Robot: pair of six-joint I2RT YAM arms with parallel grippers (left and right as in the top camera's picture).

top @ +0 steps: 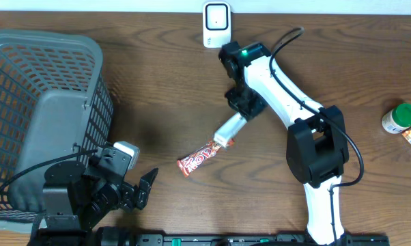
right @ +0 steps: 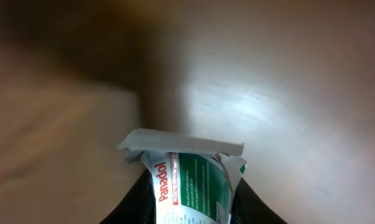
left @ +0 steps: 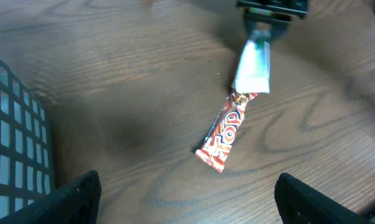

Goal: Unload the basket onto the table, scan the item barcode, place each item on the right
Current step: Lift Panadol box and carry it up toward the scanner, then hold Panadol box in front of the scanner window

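- I see my right gripper point(top: 239, 115) clamped on one end of the Panadol box point(top: 229, 128), on the near side of the scanner point(top: 216, 24) and well apart from it.
- A candy bar point(top: 197, 157) lies flat on the table, farther from the scanner than the box.
- My left gripper point(top: 145, 189) is spread wide and holds nothing, farthest from the scanner.
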